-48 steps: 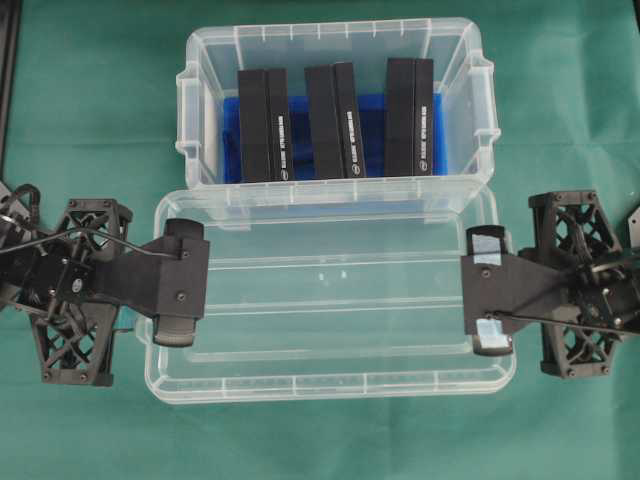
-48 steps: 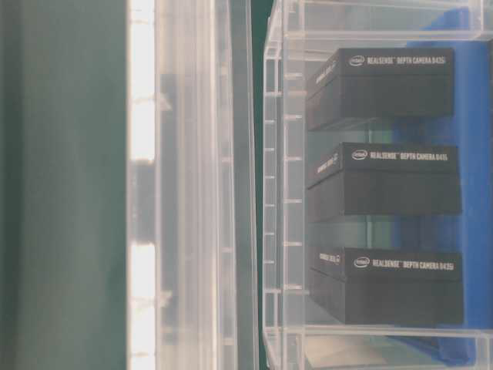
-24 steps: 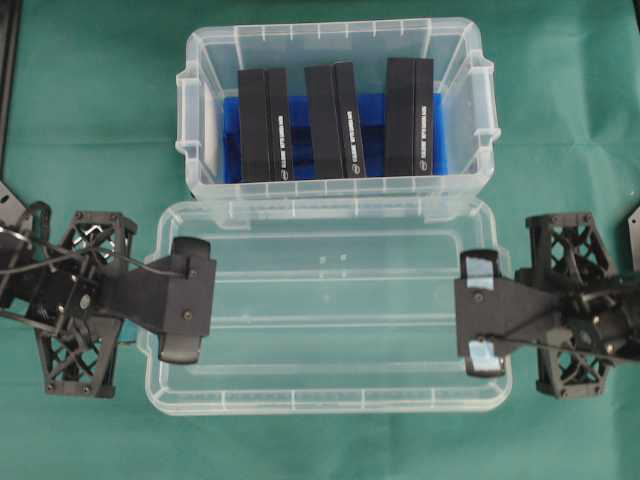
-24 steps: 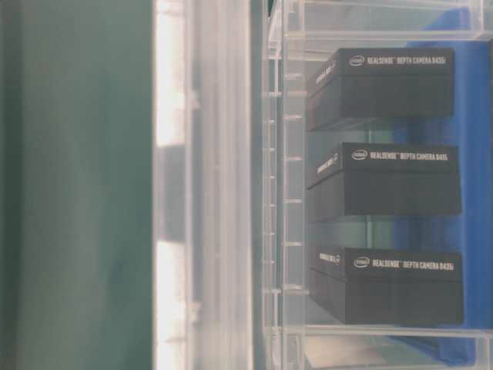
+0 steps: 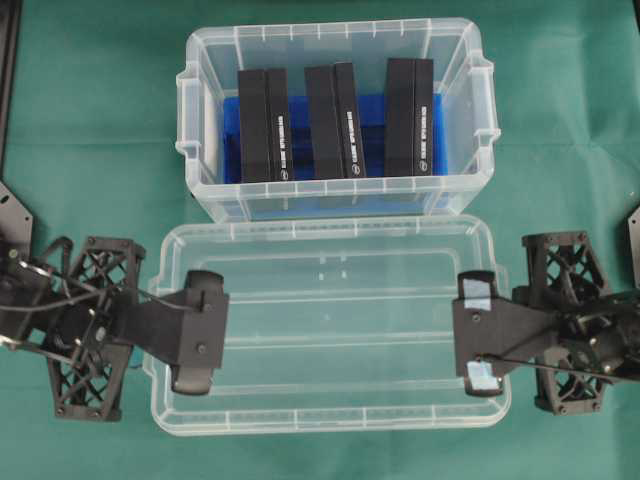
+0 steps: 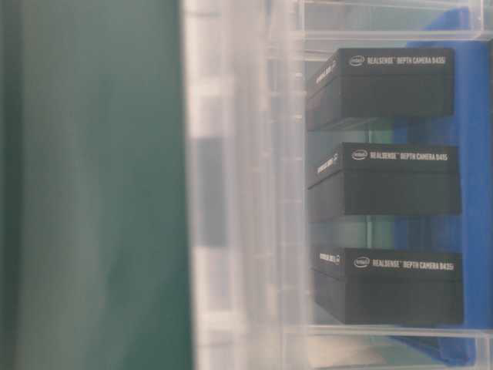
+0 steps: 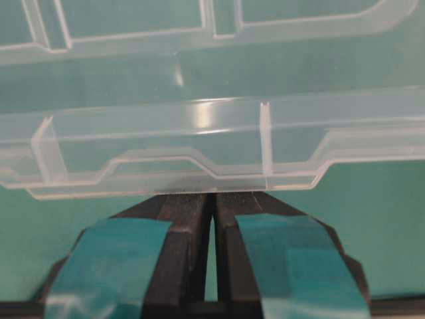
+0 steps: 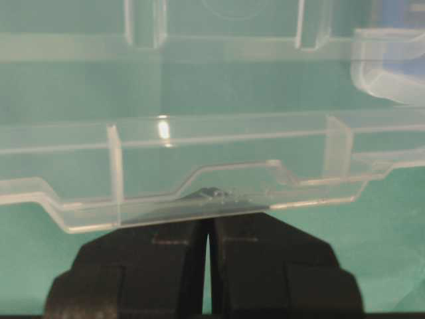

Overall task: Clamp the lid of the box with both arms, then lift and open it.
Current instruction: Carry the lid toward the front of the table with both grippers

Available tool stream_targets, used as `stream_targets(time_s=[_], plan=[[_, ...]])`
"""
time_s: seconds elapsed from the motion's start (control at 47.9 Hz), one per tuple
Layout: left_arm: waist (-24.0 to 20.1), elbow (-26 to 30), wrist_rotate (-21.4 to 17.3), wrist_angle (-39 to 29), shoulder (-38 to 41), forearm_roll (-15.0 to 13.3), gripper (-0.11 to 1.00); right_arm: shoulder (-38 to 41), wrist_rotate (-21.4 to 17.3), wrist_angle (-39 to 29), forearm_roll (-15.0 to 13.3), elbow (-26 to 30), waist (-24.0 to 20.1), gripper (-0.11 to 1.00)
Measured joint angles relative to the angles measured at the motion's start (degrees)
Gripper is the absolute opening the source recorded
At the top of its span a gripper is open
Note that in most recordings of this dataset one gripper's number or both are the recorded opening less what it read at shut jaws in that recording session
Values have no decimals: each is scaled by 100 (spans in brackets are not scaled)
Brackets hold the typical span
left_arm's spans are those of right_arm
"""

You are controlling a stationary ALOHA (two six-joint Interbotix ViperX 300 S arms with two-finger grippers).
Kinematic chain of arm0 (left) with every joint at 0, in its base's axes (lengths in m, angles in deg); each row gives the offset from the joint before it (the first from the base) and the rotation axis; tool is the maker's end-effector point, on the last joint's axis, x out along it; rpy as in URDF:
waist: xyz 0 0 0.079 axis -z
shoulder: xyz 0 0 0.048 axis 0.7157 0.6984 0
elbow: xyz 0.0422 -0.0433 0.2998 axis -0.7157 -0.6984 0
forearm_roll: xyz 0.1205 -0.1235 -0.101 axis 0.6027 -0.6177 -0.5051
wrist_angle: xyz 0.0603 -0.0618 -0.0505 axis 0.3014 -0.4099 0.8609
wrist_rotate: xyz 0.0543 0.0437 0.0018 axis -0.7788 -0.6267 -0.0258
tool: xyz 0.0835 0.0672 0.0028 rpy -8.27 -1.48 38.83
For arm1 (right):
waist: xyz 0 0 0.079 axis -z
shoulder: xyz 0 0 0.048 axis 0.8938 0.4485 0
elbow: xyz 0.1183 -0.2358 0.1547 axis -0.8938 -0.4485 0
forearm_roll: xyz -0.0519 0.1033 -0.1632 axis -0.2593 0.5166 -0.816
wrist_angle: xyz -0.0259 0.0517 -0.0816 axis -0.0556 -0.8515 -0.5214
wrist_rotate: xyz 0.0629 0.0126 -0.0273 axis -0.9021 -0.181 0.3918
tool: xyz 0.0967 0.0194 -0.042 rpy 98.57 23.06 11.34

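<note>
The clear lid [image 5: 340, 330] is off the box and lies level in front of it. My left gripper [image 5: 200, 332] is shut on the lid's left end, with its teal-taped jaws pinched on the rim [image 7: 199, 153] in the left wrist view [image 7: 212, 196]. My right gripper [image 5: 478, 335] is shut on the right end, its jaws closed on the rim tab [image 8: 219, 166] in the right wrist view [image 8: 207, 222]. The open box [image 5: 200, 100] stands behind with three upright black boxes [image 5: 333, 120] on a blue floor. In the table-level view the lid [image 6: 239, 193] is a blurred band in front of the black boxes [image 6: 385, 181].
Green cloth [image 5: 90, 120] covers the table all around. Black frame parts sit at the far left edge [image 5: 8, 60] and at both side edges [image 5: 632, 225]. A narrow gap separates the lid's far edge from the box's near wall [image 5: 330, 205].
Both grippers have carried the lid toward the front of the table, away from the box. In the table-level view the lid's edge has shifted right and grown blurrier.
</note>
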Motion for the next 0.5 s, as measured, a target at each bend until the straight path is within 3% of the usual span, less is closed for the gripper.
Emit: stream_targets(time_s=[0.23, 0.501], plan=[[105, -237, 290, 457, 167, -9, 1, 211, 0, 237, 0, -185, -18, 0], [167, -545, 387, 817, 229, 0, 1, 492, -211, 1107, -18, -703, -9, 0]])
